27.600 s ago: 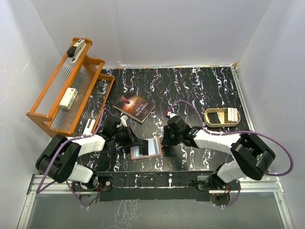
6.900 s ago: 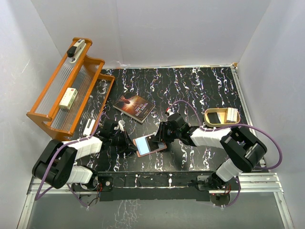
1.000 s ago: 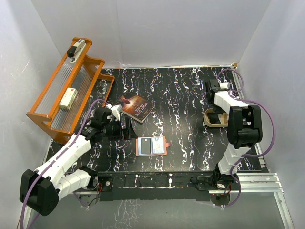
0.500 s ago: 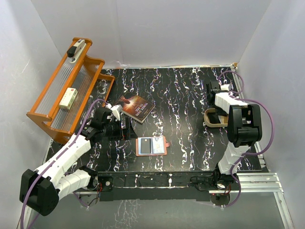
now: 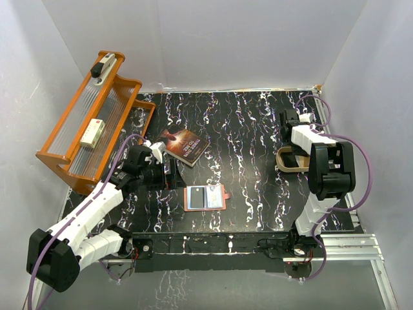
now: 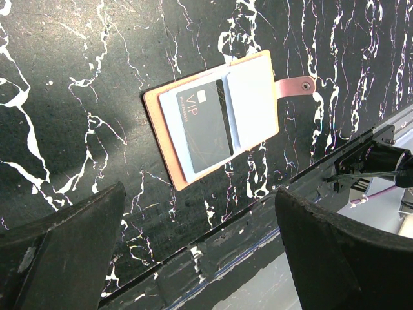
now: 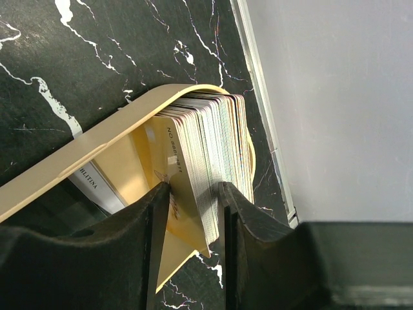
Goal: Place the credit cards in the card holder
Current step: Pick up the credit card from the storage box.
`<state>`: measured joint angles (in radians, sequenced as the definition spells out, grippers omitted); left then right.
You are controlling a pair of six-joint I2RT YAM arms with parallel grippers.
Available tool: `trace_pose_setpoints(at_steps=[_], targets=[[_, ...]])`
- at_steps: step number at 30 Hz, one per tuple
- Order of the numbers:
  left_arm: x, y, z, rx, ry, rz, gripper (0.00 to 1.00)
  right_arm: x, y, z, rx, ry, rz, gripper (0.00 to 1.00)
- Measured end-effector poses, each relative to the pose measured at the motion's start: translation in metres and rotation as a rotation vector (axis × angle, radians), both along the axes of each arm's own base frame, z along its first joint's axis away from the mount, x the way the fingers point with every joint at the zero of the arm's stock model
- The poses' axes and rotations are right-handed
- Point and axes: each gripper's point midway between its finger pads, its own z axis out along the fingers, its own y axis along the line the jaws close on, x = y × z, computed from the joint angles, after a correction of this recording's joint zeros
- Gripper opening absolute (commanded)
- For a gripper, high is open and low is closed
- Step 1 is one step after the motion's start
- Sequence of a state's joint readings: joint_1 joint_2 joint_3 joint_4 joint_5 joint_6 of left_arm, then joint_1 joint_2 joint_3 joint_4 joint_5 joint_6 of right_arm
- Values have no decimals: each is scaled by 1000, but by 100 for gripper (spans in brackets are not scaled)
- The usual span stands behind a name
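Right gripper (image 7: 193,188) is straddling the front few credit cards (image 7: 208,129) in the tin (image 7: 97,139); cannot tell if gripped. Should be pinching one card only, lifting straight up. Left gripper (image 6: 200,194) is hovering wide open near the unfolded card holder (image 6: 255,97).

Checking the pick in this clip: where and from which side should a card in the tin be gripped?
Grip a front card by its free upper edge, coming down from above, one finger on each face. The cards stand on edge, packed together, and the wall of the tin blocks the sides. The right claw straddles the front ones that way.
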<state>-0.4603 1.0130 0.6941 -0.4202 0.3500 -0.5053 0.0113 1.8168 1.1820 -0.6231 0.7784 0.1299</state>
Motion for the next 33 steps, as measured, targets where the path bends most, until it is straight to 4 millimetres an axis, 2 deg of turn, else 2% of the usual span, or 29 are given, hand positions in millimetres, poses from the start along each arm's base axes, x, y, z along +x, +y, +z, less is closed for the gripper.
trace_pose_setpoints(at_steps=[6, 15, 20, 24, 33], targets=[[0, 0, 0, 0, 0, 0, 99, 1, 0, 1, 3, -9, 1, 33], [0, 0, 0, 0, 0, 0, 99, 6, 2, 6, 17, -44, 8, 26], [0, 0, 0, 0, 0, 0, 99, 7, 3, 6, 23, -48, 12, 34], [0, 0, 0, 0, 0, 0, 99, 7, 3, 6, 23, -47, 13, 35], [0, 0, 0, 0, 0, 0, 99, 5, -7, 6, 26, -50, -15, 28]])
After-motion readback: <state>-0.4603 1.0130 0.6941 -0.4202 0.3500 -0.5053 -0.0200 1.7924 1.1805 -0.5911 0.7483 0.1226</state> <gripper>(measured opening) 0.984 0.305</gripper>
